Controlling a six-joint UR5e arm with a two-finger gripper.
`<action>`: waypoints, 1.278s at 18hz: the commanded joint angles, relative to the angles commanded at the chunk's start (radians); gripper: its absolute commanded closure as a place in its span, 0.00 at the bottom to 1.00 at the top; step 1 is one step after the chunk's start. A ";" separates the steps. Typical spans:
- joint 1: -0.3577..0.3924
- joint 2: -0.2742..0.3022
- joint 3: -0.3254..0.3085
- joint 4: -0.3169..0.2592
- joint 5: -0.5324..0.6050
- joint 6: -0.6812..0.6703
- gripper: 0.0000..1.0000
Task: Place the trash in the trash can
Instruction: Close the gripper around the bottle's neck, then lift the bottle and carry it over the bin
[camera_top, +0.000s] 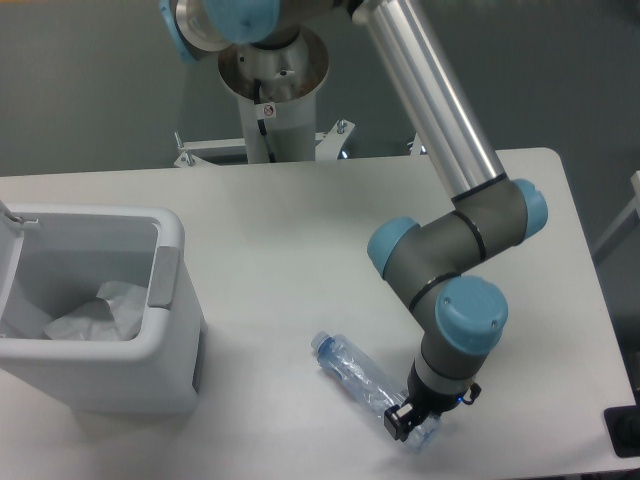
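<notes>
The trash can (165, 300) is a boxy white bin at the left of the table, with its lid open and a grey tab on its right rim. A crumpled white sheet (95, 312) lies inside it. The crushed clear bottle (355, 372) lies on the table at front centre, with its blue cap pointing up-left. My gripper (410, 425) is down at the bottle's bottom end, and one black finger (397, 422) shows against the bottle. The wrist hides the rest, so I cannot tell whether the jaws are closed on the bottle.
The arm's base column (270, 100) stands behind the table's far edge. The table's front edge runs just below the gripper. A dark object (625, 430) sits at the right edge of the view.
</notes>
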 joint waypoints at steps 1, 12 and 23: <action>0.000 0.020 0.000 0.025 0.000 0.008 0.37; -0.012 0.261 -0.003 0.115 -0.090 0.026 0.45; -0.132 0.488 -0.002 0.118 -0.152 0.032 0.45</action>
